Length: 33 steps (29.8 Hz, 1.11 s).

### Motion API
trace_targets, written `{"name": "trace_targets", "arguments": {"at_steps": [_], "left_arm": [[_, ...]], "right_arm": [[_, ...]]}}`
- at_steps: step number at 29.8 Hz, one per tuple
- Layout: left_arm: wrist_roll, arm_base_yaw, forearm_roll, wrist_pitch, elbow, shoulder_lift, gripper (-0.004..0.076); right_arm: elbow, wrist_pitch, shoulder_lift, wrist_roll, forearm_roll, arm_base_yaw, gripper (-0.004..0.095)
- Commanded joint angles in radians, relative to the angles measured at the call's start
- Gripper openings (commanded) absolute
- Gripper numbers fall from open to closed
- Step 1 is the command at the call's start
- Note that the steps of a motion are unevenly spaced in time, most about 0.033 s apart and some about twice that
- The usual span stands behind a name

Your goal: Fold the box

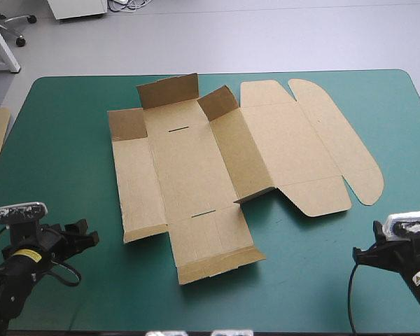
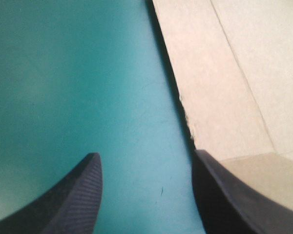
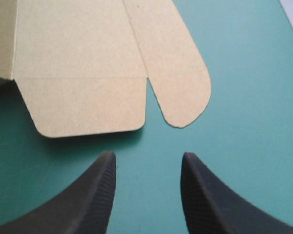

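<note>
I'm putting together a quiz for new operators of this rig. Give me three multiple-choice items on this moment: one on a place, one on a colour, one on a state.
1. Where does the box lie?
A. over the table's near edge
B. mid-table
C. on the floor

2. What colour is the table's cover?
A. teal-green
B. red
C. white

3. How does the right gripper stand?
A. shut on the box
B. shut, empty
C. open, empty

Answers:
1 B, cover shows to its left, right and near side.
2 A, seen in every view.
3 C, its fingers stand apart with bare cover between them.
</note>
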Motion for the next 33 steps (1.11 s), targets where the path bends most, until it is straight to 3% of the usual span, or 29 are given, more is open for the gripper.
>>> {"name": "trace_targets", "arguments": {"at_steps": [1,10,13,16,23,29,33], "left_arm": [[-0.013,-0.005,-0.017,-0.062,-0.108,0.078,0.0414],[-0.007,-0.005,-0.059,-0.059,-0.329,0.355,0.0414],[0.075,-0.005,-0.185,-0.040,-0.385,0.463,0.0414],[0.254,-0.005,-0.382,-0.038,-0.422,0.532,0.0414],[0.480,-0.005,-0.695,-0.023,-0.441,0.615,0.0414],[0.480,0.029,-0.706,-0.058,-0.441,0.653,0.0414],[0.548,0.080,-0.760,-0.002,-0.440,0.669,0.0414]], "right_arm": [[-0.095,-0.073,0.085,-0.005,-0.042,0.001,0.0400],[-0.287,-0.100,0.354,0.077,-0.058,0.001,0.0400],[-0.376,-0.056,0.454,0.082,-0.043,0.001,0.0400],[-0.453,-0.019,0.525,0.050,-0.007,0.001,0.0400],[-0.571,-0.017,0.617,-0.089,0.209,0.001,0.0423],[-0.638,0.025,0.688,-0.102,0.220,0.001,0.0434],[-0.677,0.069,0.736,-0.104,0.222,0.001,0.0516]]}}
